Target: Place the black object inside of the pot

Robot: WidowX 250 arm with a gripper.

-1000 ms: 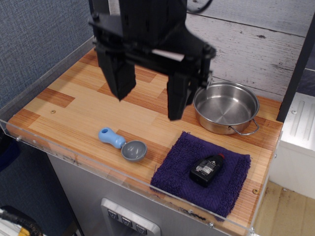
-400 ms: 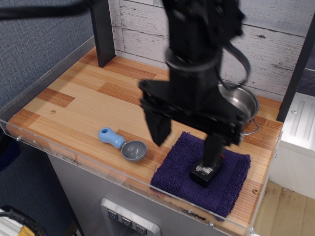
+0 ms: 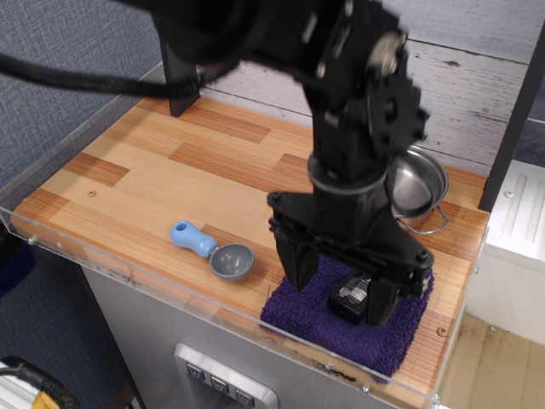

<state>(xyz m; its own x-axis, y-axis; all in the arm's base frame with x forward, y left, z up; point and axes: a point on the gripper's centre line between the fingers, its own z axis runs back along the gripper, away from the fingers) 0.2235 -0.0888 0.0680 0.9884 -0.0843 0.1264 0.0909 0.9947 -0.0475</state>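
Observation:
The black bottle (image 3: 350,294) lies flat on a purple towel (image 3: 294,317) at the front right; its red cap is hidden by the arm. My gripper (image 3: 339,296) is open and low over the towel. One finger (image 3: 297,264) stands left of the bottle and the other (image 3: 382,300) right of it, so the bottle lies between them. I cannot tell whether either finger touches it. The shiny steel pot (image 3: 419,182) stands behind at the back right, mostly hidden by my arm, with one loop handle (image 3: 428,227) showing.
A blue-handled scoop with a grey bowl (image 3: 214,250) lies left of the towel near the front. A clear acrylic rim (image 3: 128,274) runs along the table's front and right edges. A dark post (image 3: 180,85) stands at the back left, against a plank wall.
My gripper has swung from the back middle of the table forward and right, then dropped down over the towel until its open fingers straddle the bottle. The bottle, pot and scoop have not moved.

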